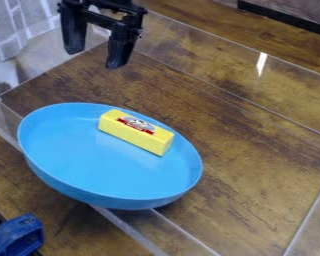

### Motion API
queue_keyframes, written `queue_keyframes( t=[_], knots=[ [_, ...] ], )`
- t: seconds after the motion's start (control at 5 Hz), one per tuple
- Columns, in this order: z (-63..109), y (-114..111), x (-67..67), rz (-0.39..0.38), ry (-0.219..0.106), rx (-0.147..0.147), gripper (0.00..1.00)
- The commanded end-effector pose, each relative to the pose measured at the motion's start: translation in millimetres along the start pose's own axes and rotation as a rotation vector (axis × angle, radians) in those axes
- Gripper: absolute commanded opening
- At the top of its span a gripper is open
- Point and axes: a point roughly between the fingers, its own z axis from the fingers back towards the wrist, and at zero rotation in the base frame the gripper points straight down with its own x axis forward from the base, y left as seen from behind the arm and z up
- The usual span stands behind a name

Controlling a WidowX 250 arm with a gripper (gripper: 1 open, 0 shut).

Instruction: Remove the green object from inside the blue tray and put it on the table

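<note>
With the black two-fingered gripper hanging beyond the far rim of the tray, its fingers spread wide apart and nothing between them, I have my target in plain sight on the camera. What I take for the green object is a small rectangular block, which looks bright yellow to me, with a red-and-white label on top. It sits inside the shallow oval tray of smooth bright blue plastic, toward the far side and near the raised rim, lying flat and slightly aslant. The table, dark brown and glossy with a wood grain, runs out beside the tray.

I judge the block to be light and fairly stiff, perhaps a small carton or something wrapped. If it is a carton, a hard squeeze could dent its walls, so I would close gently. Its faces look smooth, and the tray floor probably offers little grip, so a one-sided touch could send it skating. I would take it across its narrow width, at the middle of its long sides, fingers turned to match its slant. The labelled top I would leave untouched. Coming straight down should spare the nearby rim a knock, and a central hold ought to keep the ends from dipping.
</note>
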Motion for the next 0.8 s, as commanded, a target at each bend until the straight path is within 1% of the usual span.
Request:
queue_keyframes(
  t=[0.0, 0.4, 0.6],
  knots=[
    [14.5, 9.6, 4.0, 0.035, -0.058, -0.009, 1.00],
    [14.1, 11.9, 3.7, 0.051, -0.061, -0.021, 1.00],
    [13.4, 11.8, 6.6, 0.049, -0.064, -0.026, 1.00]
  ],
)
